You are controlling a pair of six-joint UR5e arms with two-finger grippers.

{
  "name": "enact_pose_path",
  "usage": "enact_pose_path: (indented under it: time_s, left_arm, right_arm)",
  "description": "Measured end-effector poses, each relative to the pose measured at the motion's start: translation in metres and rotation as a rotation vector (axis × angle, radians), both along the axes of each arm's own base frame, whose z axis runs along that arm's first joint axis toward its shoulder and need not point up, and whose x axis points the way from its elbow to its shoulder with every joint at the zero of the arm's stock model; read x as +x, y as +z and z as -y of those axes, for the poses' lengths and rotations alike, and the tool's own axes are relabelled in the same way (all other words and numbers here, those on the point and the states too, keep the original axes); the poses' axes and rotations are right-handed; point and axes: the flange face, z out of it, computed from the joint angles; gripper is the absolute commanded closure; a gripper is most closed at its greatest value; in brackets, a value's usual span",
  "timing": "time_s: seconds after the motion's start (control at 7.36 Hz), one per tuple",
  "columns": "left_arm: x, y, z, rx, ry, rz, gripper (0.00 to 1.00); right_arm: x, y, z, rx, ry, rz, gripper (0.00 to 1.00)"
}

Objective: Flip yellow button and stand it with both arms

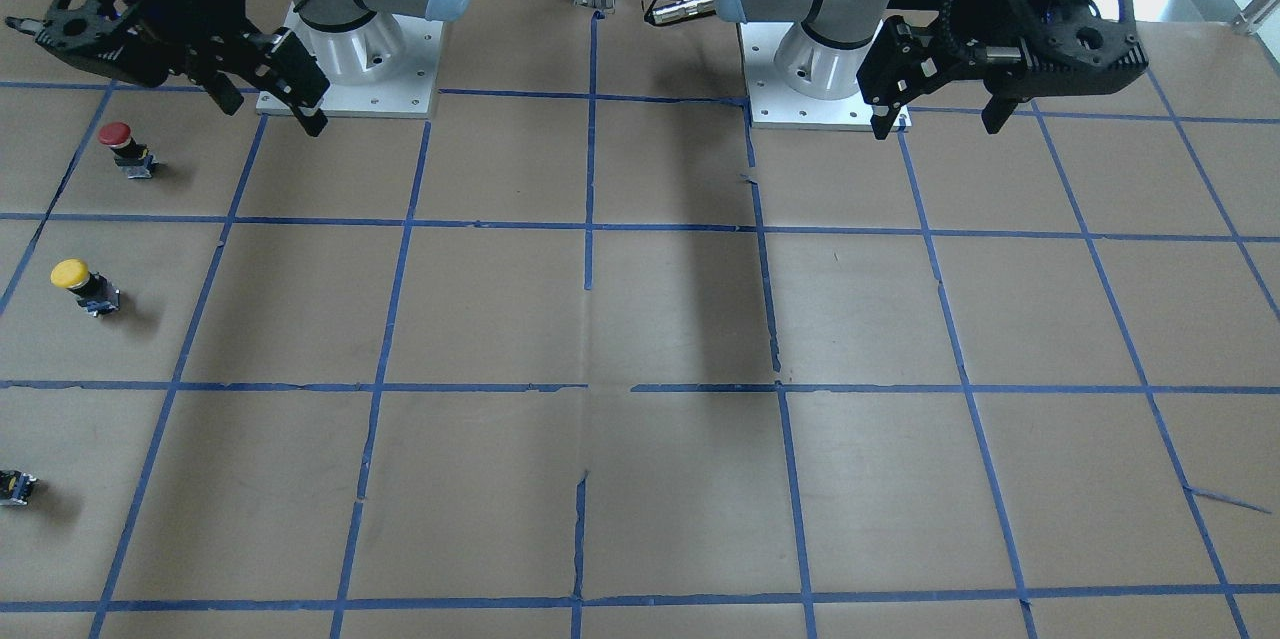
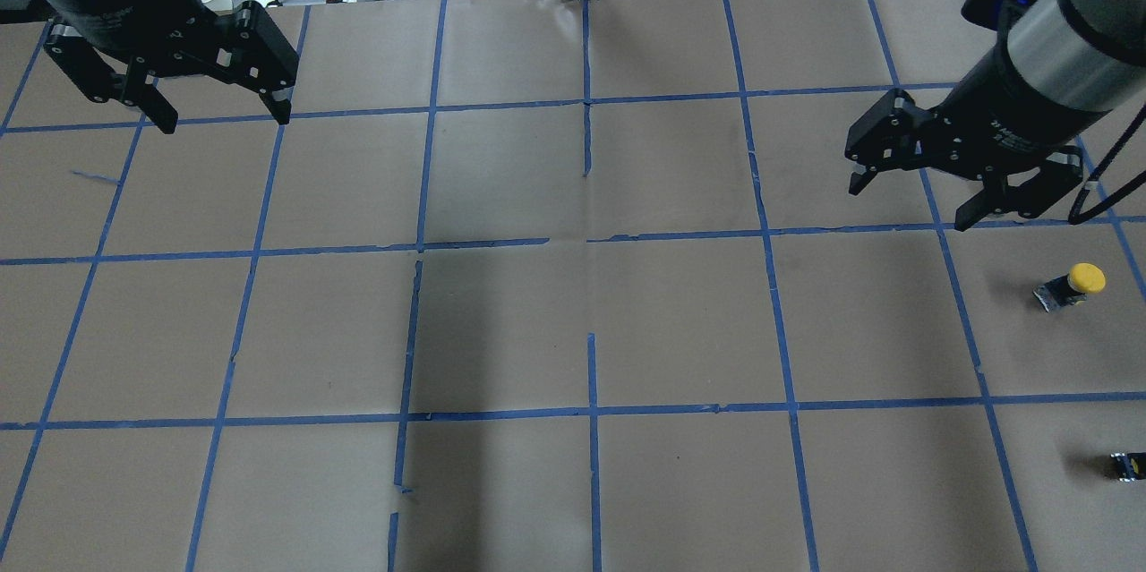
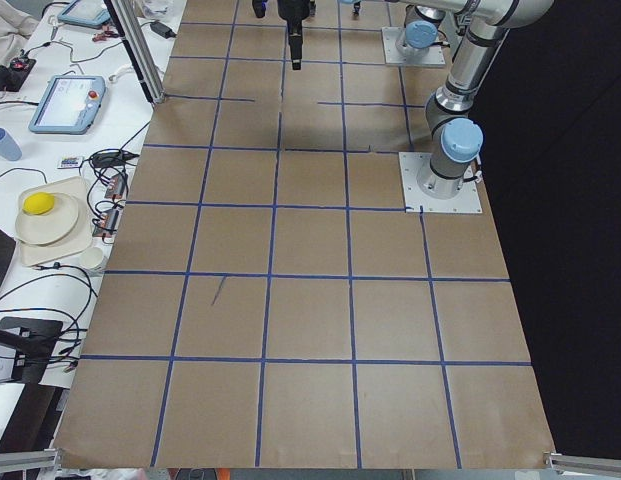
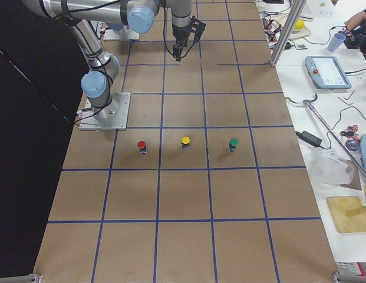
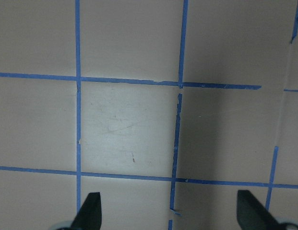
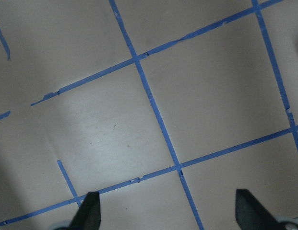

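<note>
The yellow button (image 2: 1073, 284) has a round yellow cap on a dark boxy body. It stands alone at the table's right side, cap uppermost as far as I can tell, also visible as the yellow button (image 1: 82, 284) and the yellow button (image 4: 185, 142). My right gripper (image 2: 911, 205) hangs open above the table, a short way beyond and to the left of it, holding nothing. My left gripper (image 2: 224, 120) is open and empty over the far left. The wrist views show only taped paper between the left gripper (image 5: 170, 213) and right gripper (image 6: 168, 213) fingers.
A red-capped button (image 1: 125, 147) stands nearer the robot's base and a green-capped one (image 4: 233, 143) farther out, in line with the yellow one. A small dark part (image 2: 1128, 465) lies at the right edge. Brown paper with a blue tape grid (image 2: 591, 241) covers the table.
</note>
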Motion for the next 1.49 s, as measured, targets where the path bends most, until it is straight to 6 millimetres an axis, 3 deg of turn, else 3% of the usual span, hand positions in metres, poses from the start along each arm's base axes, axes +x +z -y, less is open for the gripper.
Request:
enact_pose_path:
  time_s: [0.54,0.68,1.09,1.49]
  left_arm:
    - [0.0,0.0,0.0,0.001,-0.006,0.001,0.0]
    - [0.001,0.0,0.0,0.001,-0.006,0.001,0.0]
    - [0.001,0.0,0.0,0.0,-0.005,0.001,0.0]
    - [0.001,0.0,0.0,0.0,-0.005,0.001,0.0]
  right_arm:
    - [0.062,-0.005,-0.01,0.009,0.081,-0.107,0.0]
    - [0.066,-0.004,-0.014,0.011,0.087,-0.121,0.0]
    - [0.038,0.003,-0.012,0.039,0.023,-0.123,0.0]
    - [0.025,0.03,0.001,0.027,-0.009,-0.1,0.0]
